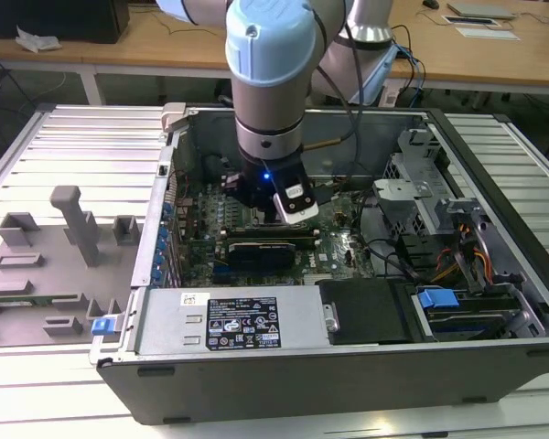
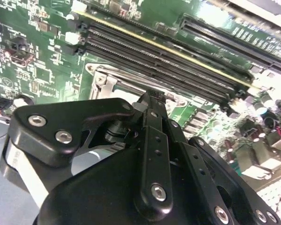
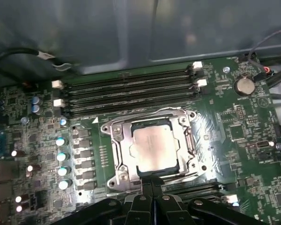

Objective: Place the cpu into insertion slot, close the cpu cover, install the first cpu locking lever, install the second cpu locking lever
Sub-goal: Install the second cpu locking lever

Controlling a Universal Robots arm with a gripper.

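**Arm down inside the open computer case**

Sitting on a ribbed grey table (image 1: 73, 146), wooden desks (image 1: 165, 46) behind. Hovering low over the green board (image 3: 234, 126), gripper (image 3: 152, 190) with fingers pressed together, holding nothing. Lying in the socket (image 3: 113, 154) under the cover (image 3: 182, 140), chip (image 3: 153, 152), at twelve o'clock just beyond the fingertips.

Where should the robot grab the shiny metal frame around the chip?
Probably by the cpu cover's free front rim, nearest the gripper, coming from above. It lies flat over the cpu, a thin frame, so only its edges look grippable.
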